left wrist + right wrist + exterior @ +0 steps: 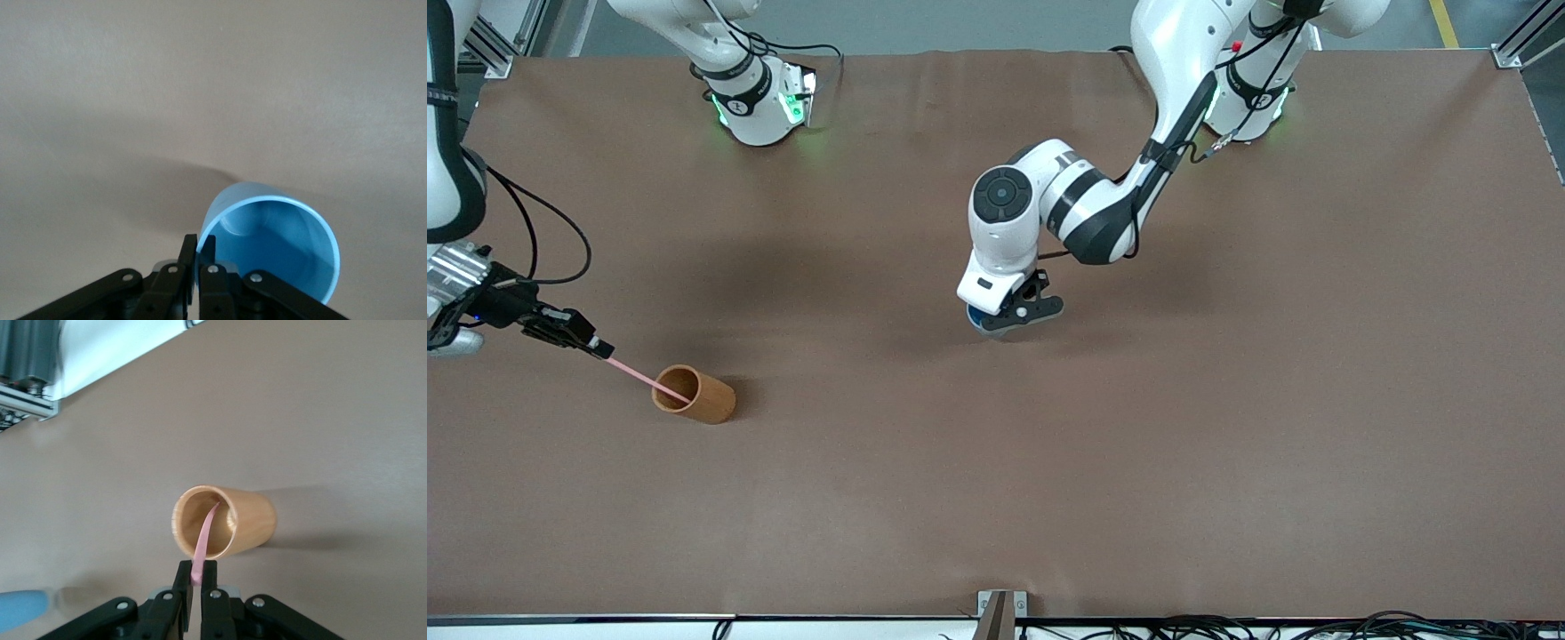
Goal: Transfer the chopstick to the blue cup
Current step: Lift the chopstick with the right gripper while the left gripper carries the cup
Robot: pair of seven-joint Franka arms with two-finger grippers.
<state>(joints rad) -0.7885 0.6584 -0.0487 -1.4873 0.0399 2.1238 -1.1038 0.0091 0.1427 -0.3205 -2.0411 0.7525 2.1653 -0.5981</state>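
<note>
The blue cup (985,324) is near the table's middle, mostly hidden under my left gripper (1009,316). In the left wrist view the left gripper (200,243) is shut on the wall of the blue cup (280,240) at its rim, one finger inside and one outside. My right gripper (600,348) is at the right arm's end of the table, shut on the upper end of the pale-pink chopstick (640,375). The chopstick's lower end is inside the orange-brown cup (698,396). In the right wrist view the chopstick (203,543) runs from the right gripper (197,570) into that cup (247,520).
The brown table mat (1138,444) spreads wide between the two cups. A small metal bracket (1000,613) and cables lie along the table's edge nearest the front camera. A metal frame rail (27,367) borders the table past the orange-brown cup.
</note>
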